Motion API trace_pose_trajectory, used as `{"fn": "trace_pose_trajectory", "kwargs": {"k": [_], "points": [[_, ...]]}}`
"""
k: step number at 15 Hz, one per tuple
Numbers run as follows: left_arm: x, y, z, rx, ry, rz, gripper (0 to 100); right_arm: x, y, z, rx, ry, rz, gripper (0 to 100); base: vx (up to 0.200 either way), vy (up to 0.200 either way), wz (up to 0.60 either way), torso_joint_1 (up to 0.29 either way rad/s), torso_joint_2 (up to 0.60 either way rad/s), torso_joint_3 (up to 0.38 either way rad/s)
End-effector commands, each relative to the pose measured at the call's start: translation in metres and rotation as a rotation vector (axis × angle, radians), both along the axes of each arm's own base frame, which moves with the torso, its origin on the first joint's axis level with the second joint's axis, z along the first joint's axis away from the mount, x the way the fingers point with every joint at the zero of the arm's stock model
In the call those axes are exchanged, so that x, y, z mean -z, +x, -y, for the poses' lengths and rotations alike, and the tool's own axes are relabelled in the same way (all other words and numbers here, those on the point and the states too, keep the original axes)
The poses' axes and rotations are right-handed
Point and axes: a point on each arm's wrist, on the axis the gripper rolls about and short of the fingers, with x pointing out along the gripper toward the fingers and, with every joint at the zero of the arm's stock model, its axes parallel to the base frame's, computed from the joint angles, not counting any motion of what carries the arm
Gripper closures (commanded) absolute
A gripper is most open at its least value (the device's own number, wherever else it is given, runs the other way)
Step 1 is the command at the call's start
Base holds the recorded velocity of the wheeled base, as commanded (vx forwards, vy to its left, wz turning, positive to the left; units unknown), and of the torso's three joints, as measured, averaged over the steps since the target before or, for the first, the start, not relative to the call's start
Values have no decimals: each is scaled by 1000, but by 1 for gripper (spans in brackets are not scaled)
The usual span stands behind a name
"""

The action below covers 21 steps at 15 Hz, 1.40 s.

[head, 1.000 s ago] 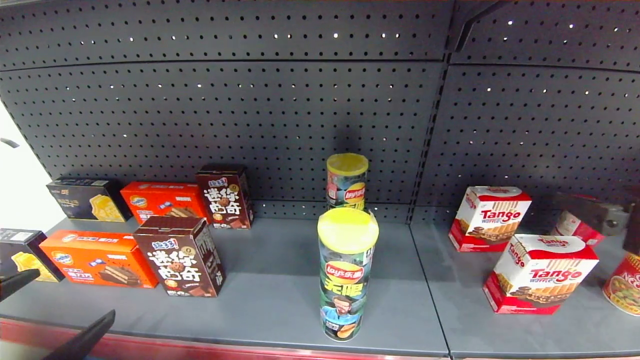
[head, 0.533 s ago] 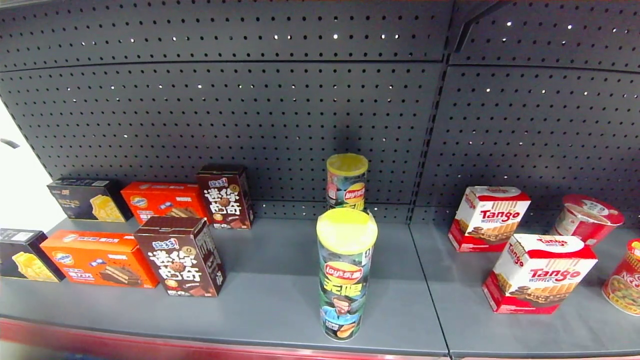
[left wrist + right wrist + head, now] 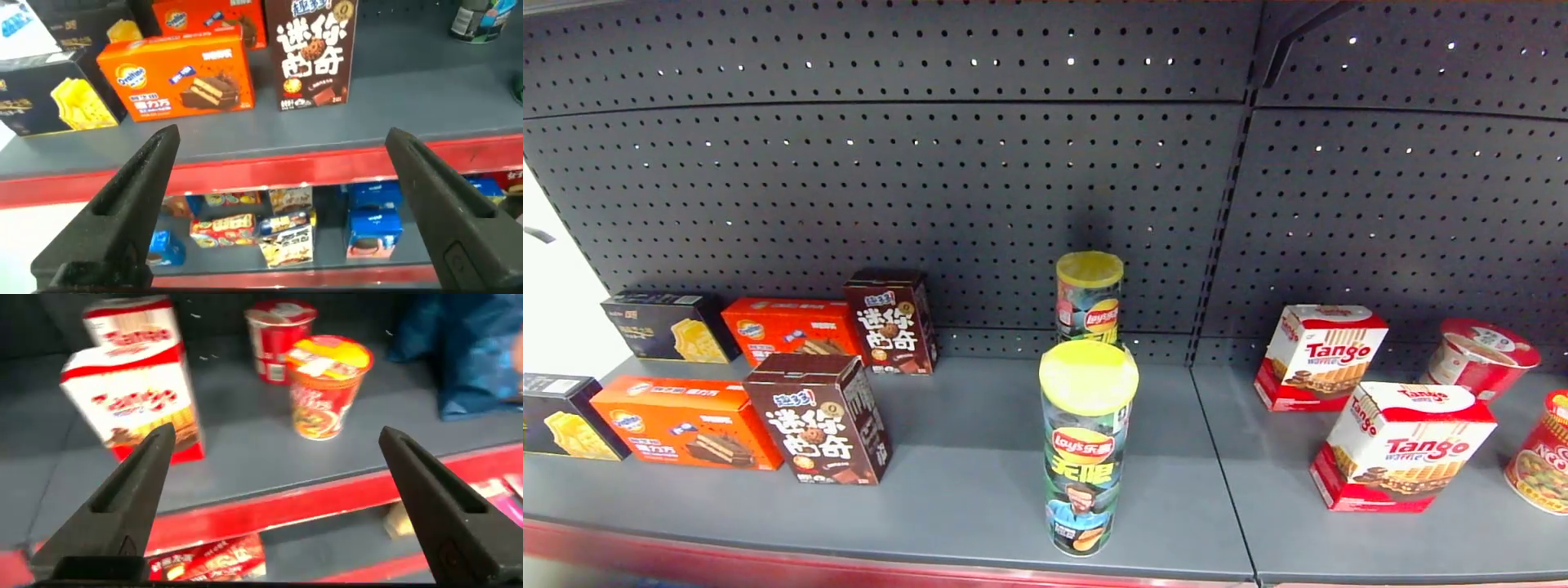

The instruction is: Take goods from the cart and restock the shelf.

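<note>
**Stocked shelf [image 3: 980, 482], head view and both wrist views.** The front black box [image 3: 560, 415] is cut off by the left border, and the noodle cup [image 3: 1538, 461] by the right. The foot of the rear chip canister [image 3: 1089, 296] is hidden behind the lid of the front chip canister [image 3: 1088, 445], which stands directly before it. A blue mass [image 3: 482, 351] beyond the noodle cup is too blurred to identify.

The left gripper [image 3: 282, 137] hangs out before the red front lip [image 3: 270, 163], jaws wide apart and empty. It faces the front orange box [image 3: 176, 69] and the front brown box [image 3: 315, 53]. Packets [image 3: 278, 233] stand on the tier below.

The right gripper [image 3: 275, 434], likewise spread and empty, faces the noodle cup.

Bare deck lies between the front brown box and the front chip canister, between that canister and the front wafer box, and along the lip. The pegboard [image 3: 931, 204] closes the back.
</note>
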Motion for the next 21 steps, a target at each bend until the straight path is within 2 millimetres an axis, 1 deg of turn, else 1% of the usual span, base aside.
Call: {"fn": "trace_pose_trajectory", "kwargs": {"k": [1,3,5,7,10,13,15,21], "points": [[23,-9,0,14,-8,68,0,30,-17,-2,-62,-15,80,0,0,0,0,0,0,0],[24,-7,0,17,-37,105,0,47,-18,-2,-72,-21,84,0,0,0,0,0,0,0],[38,-3,0,23,-38,73,0,70,-13,-2,-78,-48,38,0,0,0,0,0,0,0],[39,-3,1,49,-52,63,0,71,-12,-3,-94,-53,50,0,0,0,0,0,0,0],[38,-4,3,114,-144,49,0,71,-12,-3,-102,-37,58,0,0,0,0,0,0,0],[38,-4,3,156,-137,49,0,71,-12,-3,-102,-35,58,0,0,0,0,0,0,0],[38,-4,4,183,-129,48,0,71,-12,-3,-103,-38,56,0,-200,0,0,7,5,0],[38,-4,4,184,-134,48,0,71,-12,-3,-106,-38,56,0,0,0,0,0,0,0]]}}
